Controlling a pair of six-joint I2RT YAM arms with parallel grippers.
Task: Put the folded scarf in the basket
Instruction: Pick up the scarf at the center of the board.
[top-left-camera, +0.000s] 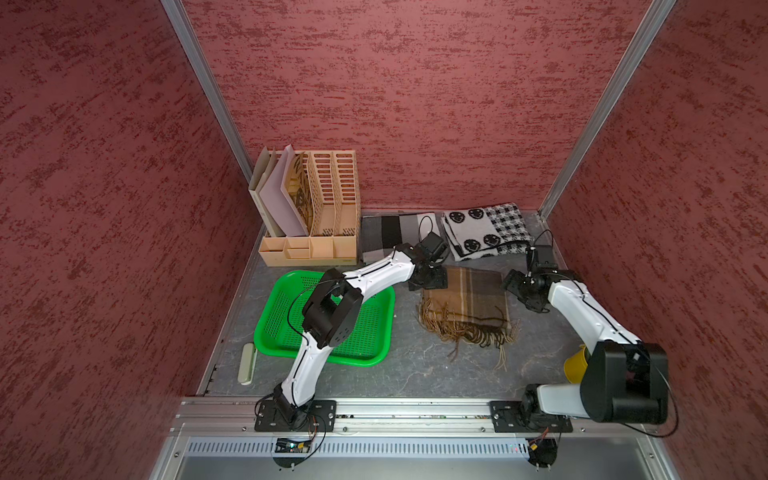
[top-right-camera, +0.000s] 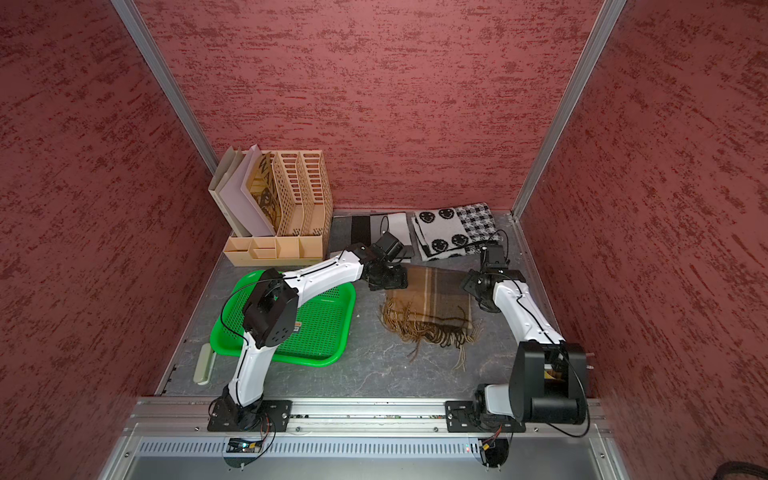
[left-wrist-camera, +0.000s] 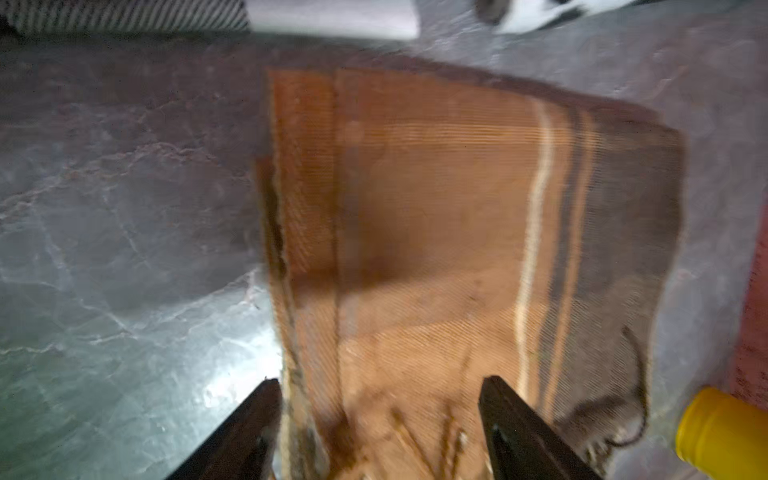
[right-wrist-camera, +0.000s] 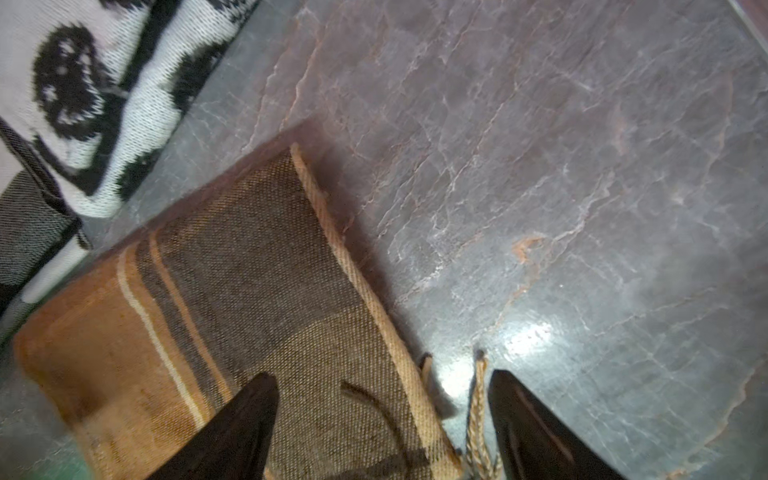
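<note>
Red textured walls box in a grey marbled counter (top-left-camera: 415, 374), and the job is barely under way. The basket (top-left-camera: 370, 328) sits on the left side of the counter with nothing in it, only its green mesh showing around the left arm that crosses above it.

The scarf (top-left-camera: 469, 295), brown plaid and folded with its fringe trailing toward the robot, lies flat on the counter to the right of the basket, with a strip of bare counter between them. Two other folded cloths sit behind it by the back wall, untouched.

Both arms are at the scarf's sides. In its wrist view the left gripper (left-wrist-camera: 378, 386) has its jaws spread and nothing pinched. One finger is off the cloth over bare counter, the other over the plaid, so the scarf's side edge runs between them.

The right gripper (right-wrist-camera: 382, 378) is at the opposite side edge, also spread and empty. One finger is over the weave, the other over counter, with a loose fringe strand between. Whether either gripper is touching the cloth, I cannot tell.

Everything is left to do, as I read it: pinch both edges, lift without letting the fold spill, carry left, and set it in the basket.
</note>
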